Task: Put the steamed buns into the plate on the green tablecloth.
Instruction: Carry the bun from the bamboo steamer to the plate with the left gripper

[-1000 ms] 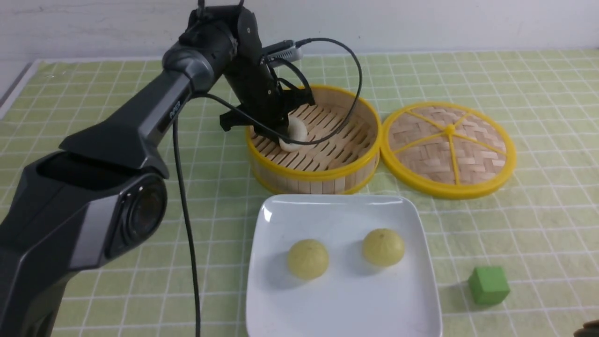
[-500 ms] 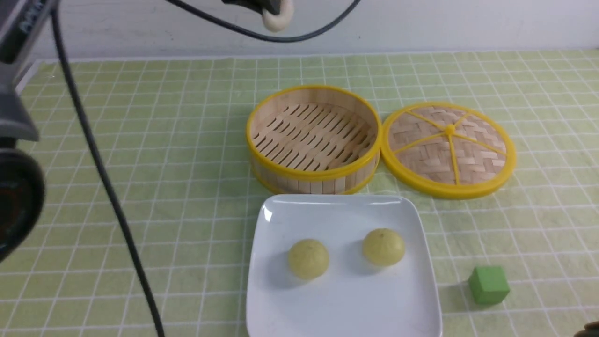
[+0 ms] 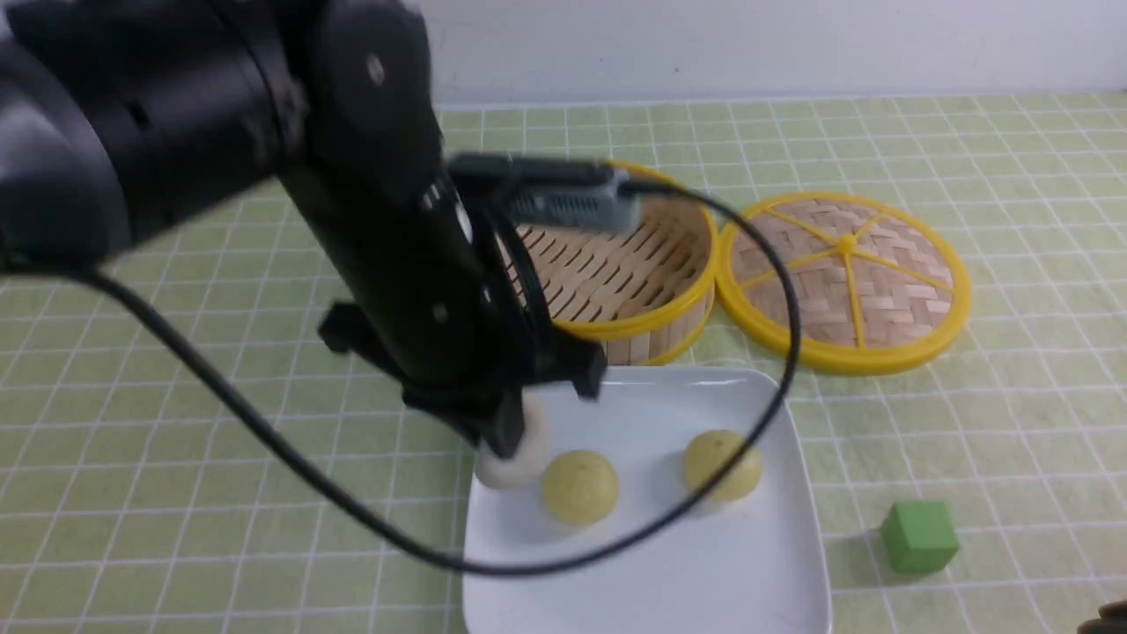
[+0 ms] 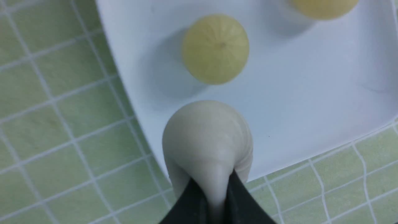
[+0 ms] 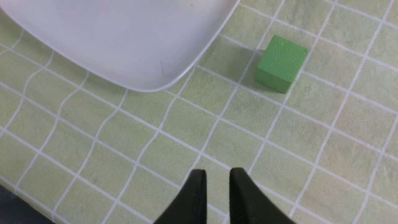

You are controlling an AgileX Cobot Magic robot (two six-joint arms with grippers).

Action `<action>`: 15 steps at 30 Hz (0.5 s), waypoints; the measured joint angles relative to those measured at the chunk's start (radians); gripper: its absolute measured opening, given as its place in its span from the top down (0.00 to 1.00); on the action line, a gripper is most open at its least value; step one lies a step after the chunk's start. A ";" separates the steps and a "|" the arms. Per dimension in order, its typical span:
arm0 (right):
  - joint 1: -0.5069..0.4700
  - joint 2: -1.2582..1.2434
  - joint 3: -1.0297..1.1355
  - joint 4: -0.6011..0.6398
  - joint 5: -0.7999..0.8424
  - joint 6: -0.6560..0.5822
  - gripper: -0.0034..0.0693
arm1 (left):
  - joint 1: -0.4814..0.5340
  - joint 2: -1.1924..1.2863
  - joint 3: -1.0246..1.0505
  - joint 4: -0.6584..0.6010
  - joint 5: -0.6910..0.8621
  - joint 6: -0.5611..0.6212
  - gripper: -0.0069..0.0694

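Off-white bun [image 4: 206,137] pinched by its edge in the closed left gripper [image 4: 214,189], over the white plate's [image 4: 311,93] left rim. Yellow buns [image 3: 578,486] already on it. Placing step, I judge; next: shift inward, lower, release.

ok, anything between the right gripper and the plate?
Only bare tablecloth between the right gripper and the plate, as the right wrist view shows; the green cube sits off to one side.
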 joint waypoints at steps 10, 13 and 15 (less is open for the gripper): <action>0.000 0.000 0.000 0.000 -0.007 0.000 0.75 | -0.125 0.118 0.126 -0.005 -0.219 -0.123 0.87; 0.000 0.000 0.000 0.000 -0.007 0.000 0.75 | -0.146 0.149 0.126 -0.006 -0.252 -0.127 0.84; 0.000 0.000 0.000 0.000 -0.007 0.000 0.75 | -0.154 0.163 0.126 -0.009 -0.268 -0.128 0.81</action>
